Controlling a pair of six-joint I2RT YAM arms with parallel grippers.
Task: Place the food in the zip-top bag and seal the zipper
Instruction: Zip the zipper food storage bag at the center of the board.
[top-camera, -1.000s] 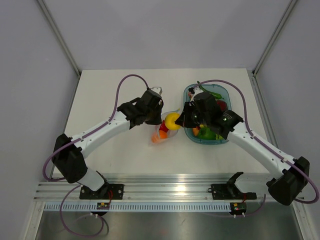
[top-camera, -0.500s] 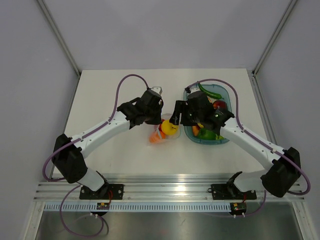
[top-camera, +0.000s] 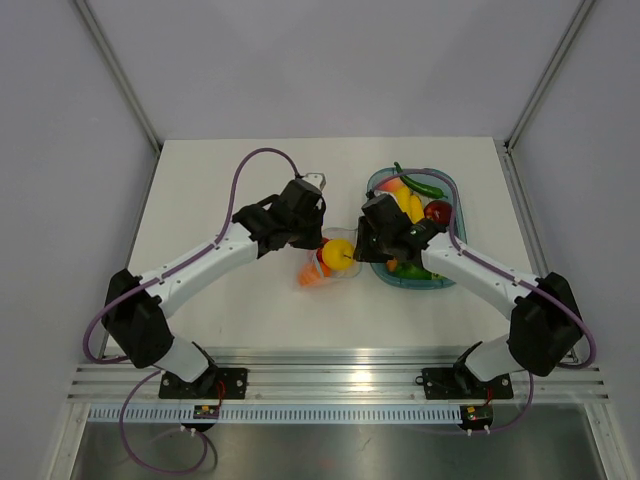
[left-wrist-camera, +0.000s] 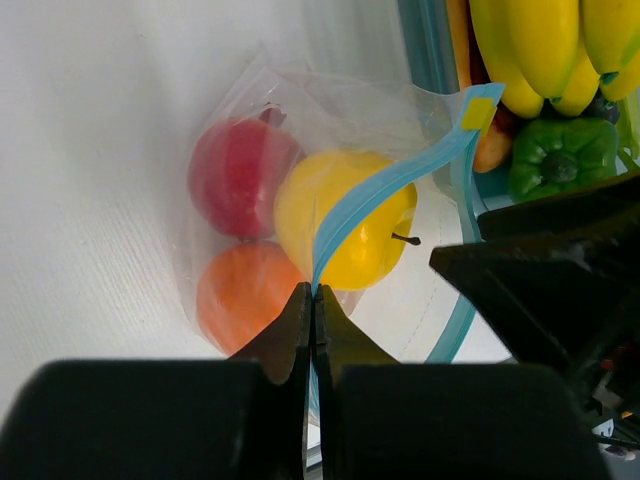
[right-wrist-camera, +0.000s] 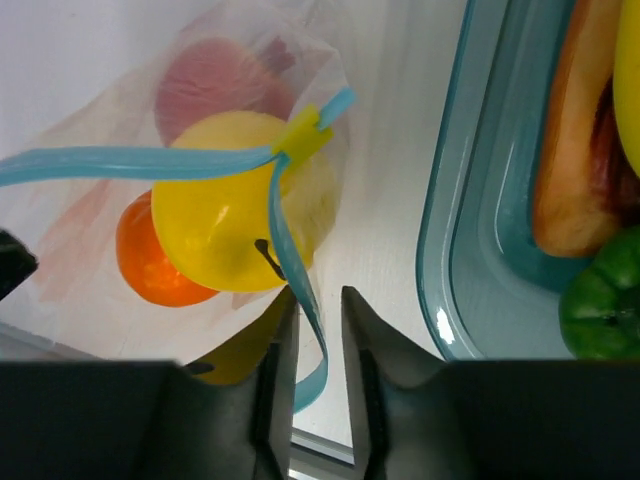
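The clear zip-top bag (top-camera: 322, 262) lies on the table between the arms. It holds the red fruit (left-wrist-camera: 240, 177), the orange fruit (left-wrist-camera: 248, 295) and the yellow fruit (left-wrist-camera: 350, 220). My left gripper (left-wrist-camera: 313, 305) is shut on the light blue zipper strip (left-wrist-camera: 385, 185) at its near end. My right gripper (right-wrist-camera: 318, 305) is open a little, its jaws on either side of the other zipper lip (right-wrist-camera: 295, 270), just beside the yellow fruit (right-wrist-camera: 235, 225). The bag mouth stands open, with the two lips apart.
A blue-tinted oval tray (top-camera: 445, 275) stands right of the bag with bananas (top-camera: 408, 205), a green chili (top-camera: 420, 185), a green pepper (left-wrist-camera: 560, 160) and other toy food. Its rim (right-wrist-camera: 440, 240) is close to my right fingers.
My right gripper has let the yellow fruit down into the bag and then moved lower. My left gripper has stayed shut on the zipper.
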